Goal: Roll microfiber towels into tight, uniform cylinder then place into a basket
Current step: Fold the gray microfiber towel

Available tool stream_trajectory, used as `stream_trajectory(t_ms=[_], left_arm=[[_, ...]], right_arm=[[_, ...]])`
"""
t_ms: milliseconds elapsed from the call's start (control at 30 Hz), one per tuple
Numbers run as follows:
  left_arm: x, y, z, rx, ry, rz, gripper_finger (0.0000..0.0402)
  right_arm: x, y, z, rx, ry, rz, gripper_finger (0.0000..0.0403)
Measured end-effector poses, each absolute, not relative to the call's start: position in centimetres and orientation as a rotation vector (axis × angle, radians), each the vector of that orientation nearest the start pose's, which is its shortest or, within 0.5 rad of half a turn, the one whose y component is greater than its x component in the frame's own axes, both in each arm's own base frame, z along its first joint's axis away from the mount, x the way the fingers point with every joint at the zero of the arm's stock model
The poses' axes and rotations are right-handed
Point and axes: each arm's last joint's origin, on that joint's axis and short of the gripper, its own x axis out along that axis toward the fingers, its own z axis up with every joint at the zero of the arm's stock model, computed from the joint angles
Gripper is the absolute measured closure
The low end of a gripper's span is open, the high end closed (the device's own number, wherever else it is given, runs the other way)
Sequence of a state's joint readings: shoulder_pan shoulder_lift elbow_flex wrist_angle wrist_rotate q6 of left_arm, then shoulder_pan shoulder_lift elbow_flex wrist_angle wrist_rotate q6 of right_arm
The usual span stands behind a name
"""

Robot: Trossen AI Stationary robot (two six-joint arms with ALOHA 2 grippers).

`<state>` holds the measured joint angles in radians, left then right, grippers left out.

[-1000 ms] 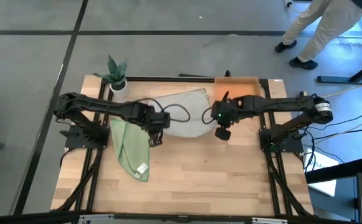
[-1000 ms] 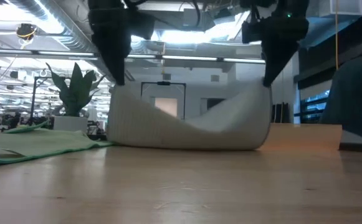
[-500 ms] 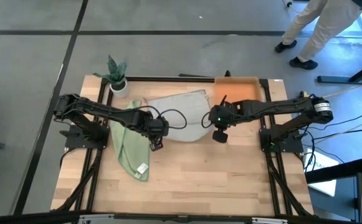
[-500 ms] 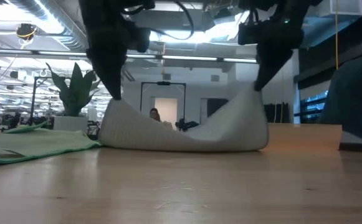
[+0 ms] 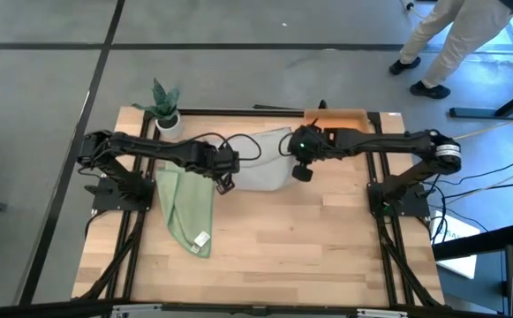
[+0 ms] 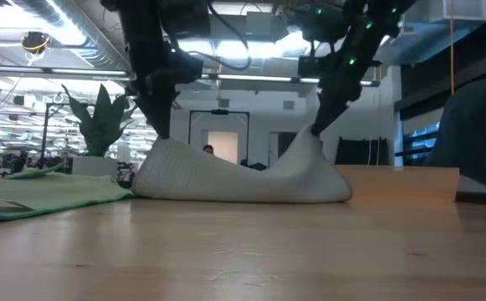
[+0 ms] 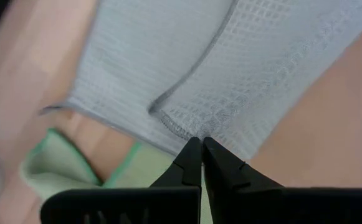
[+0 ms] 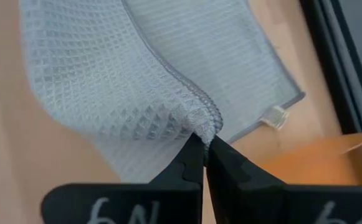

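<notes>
The light grey microfiber towel lies doubled over at the table's far middle, its fold resting on the wood. My left gripper is shut on its left raised corner and my right gripper is shut on its right raised corner. The light green towel lies flat on the table at the left, partly under my left arm. The orange basket stands at the far right, just beyond my right gripper. My left gripper pinches the grey towel's hemmed corner between its two fingertips, coming from above and slanting down. That corner is held a little above the table, and the cloth slopes down from it onto the layer below. My right gripper pinches the towel's other hemmed corner between its fingertips, also slanting down from above. The corner stands up in a peak, and the cloth falls slack from it onto the table.
A small white plant pot with a green plant stands at the far left corner. Bare wood stretches across the near half of the table. A person stands on the floor beyond the far right.
Both grippers have carried the grey towel's raised corners toward the far edge and down, the right one also leftward. The hanging sag between them has sunk onto the table, so the lifted edge now lies low over the rest of the towel.
</notes>
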<state>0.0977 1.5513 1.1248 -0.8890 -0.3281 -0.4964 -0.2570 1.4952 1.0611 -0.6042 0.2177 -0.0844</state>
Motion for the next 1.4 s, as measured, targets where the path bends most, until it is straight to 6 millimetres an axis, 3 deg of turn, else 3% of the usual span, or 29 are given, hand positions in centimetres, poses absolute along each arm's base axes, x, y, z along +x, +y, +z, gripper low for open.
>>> stream_trajectory(t_ms=[133,267,567,967,1400], left_arm=[[28.3,4.1,23.1,-0.237,1.177,0.697,0.0401],[28.3,3.6,23.1,-0.264,1.207,0.614,0.0402],[28.5,1.3,23.0,-0.317,1.232,0.494,0.0402],[28.2,-1.6,20.8,-0.407,1.251,0.434,0.0401],[28.1,-1.6,20.4,-0.412,1.252,0.443,0.04]], right_arm=[[28.8,-9.0,23.3,-0.063,1.048,-0.401,0.0393],[28.5,-9.0,23.2,-0.041,1.072,-0.407,0.0393],[28.7,-7.3,23.0,0.031,1.09,-0.233,0.0393],[29.0,-5.5,23.0,0.054,1.087,-0.186,0.0393],[29.0,-5.2,22.9,0.073,1.095,-0.19,0.0393]])
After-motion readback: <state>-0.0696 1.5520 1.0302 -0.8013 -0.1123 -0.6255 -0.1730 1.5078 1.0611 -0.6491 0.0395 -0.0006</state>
